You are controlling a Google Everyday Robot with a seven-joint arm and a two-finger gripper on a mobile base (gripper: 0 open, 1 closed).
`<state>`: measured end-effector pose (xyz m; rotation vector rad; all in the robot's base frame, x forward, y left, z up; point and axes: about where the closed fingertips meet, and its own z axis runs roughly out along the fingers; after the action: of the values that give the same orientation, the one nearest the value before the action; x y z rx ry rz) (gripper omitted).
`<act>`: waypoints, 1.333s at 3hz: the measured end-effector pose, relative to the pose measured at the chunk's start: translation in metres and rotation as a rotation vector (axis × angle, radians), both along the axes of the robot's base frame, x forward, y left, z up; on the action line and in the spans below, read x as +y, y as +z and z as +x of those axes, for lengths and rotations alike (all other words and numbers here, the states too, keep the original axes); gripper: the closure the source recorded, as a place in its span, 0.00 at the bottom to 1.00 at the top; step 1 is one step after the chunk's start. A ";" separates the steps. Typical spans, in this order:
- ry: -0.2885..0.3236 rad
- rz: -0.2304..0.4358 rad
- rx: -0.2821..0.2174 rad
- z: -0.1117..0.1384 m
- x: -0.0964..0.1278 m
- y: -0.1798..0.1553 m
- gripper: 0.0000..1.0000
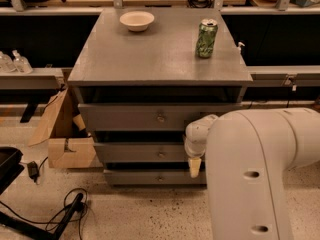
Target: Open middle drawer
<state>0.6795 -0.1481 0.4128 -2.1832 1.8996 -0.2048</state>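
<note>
The grey cabinet (160, 59) has three drawers stacked in its front. The middle drawer (135, 153) is the second one, a wide flat grey front with a small round knob (161, 154) at its centre. My gripper (194, 160) hangs in front of the right part of that drawer front, right of the knob, pointing downward. My white arm (260, 174) fills the lower right and hides the right ends of the middle and lowest drawers.
The top drawer (150, 118) and lowest drawer (145, 178) sit above and below. A white bowl (137, 20) and a green can (206, 38) stand on the cabinet top. A cardboard box (65, 139) sits left of the cabinet, with cables (60, 209) on the floor.
</note>
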 end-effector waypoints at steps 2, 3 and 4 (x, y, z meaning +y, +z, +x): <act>-0.057 0.022 0.068 -0.009 -0.013 -0.023 0.49; -0.057 0.022 0.068 -0.009 -0.013 -0.017 0.80; -0.058 0.022 0.068 -0.009 -0.013 -0.013 1.00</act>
<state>0.6708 -0.1614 0.3999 -2.1494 1.9930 -0.1205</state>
